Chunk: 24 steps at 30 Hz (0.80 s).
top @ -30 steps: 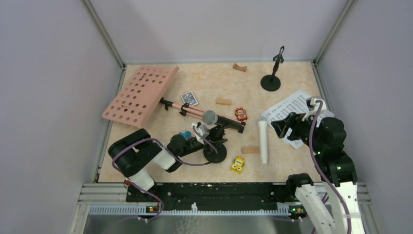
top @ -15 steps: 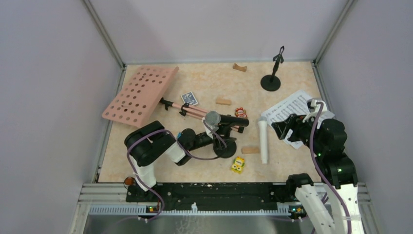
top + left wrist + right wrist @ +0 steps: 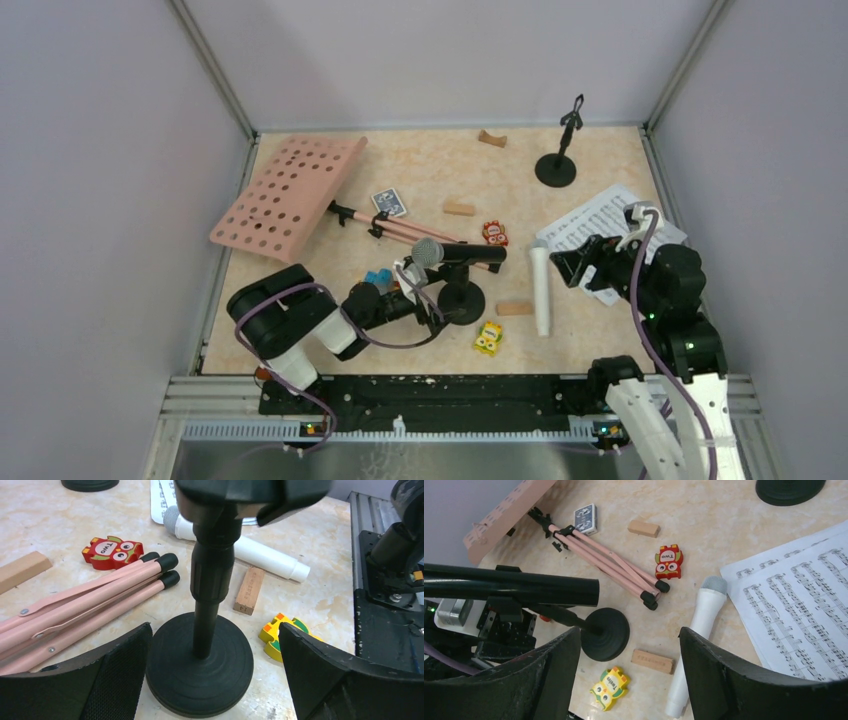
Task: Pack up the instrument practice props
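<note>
Left pincer has sprung apart and flanks the upright mic holder; right pincer gapes too above the tabletop.

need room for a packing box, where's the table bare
Barest: the far strip between the pink perforated music desk and the upright black round-based mic stand. A smaller patch sits at the near edge, right of the white microphone. Crowded centre: pink tripod legs, the other black stand carrying the dark microphone, small colourful owl toys.

Soft, even light, faint shadows; the mic holder top blurs up close.
</note>
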### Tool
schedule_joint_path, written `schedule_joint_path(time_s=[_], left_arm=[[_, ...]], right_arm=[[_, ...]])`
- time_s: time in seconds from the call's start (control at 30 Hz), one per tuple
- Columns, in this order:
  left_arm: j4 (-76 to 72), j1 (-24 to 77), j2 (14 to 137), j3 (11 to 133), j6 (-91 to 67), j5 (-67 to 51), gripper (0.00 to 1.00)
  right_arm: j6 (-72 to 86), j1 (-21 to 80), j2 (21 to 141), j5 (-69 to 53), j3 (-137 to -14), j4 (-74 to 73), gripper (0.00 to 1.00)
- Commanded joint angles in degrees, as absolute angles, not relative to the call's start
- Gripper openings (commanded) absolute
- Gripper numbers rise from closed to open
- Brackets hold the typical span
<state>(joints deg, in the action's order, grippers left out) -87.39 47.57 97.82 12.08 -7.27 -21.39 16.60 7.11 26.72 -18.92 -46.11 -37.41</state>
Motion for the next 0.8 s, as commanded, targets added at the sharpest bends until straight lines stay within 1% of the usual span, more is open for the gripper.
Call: schedule_joint_path(time_s=[0.0,0.13,0.27,0.47,0.6,0.77], left_arm=[[-102.7,47.7,91.2,8.7,-6.6,-20.4,0.99],[-102.7,47.7,85.9,7.3,-6.6,-17.6,0.99],[-102.7,47.7,81.8,8.3,-5.2,-16.4,0.99],[-97.4,47.7,77.2,10.6,-3.7,-17.8,0.99],[-97.2,47.7,76.5,11.3,-4.1,-19.7,0.99],[-94.3,47.7,76.4,12.7,-3.5,-20.2,0.97]], right_arm=[[16.8,7.5,25.4,-25.7,-43.3,-27.0,0.72],[17.8,7.5,22.9,-32.2,-38.1,-14.5,0.74],[20.6,7.5,20.3,-33.2,-34.3,-5.4,0.75],[20.4,7.5,20.4,-33.5,-34.2,-5.8,0.76],[20.1,7.5,20.6,-33.6,-33.9,-5.1,0.76],[19.6,7.5,22.6,-38.8,-31.5,-0.4,0.77]])
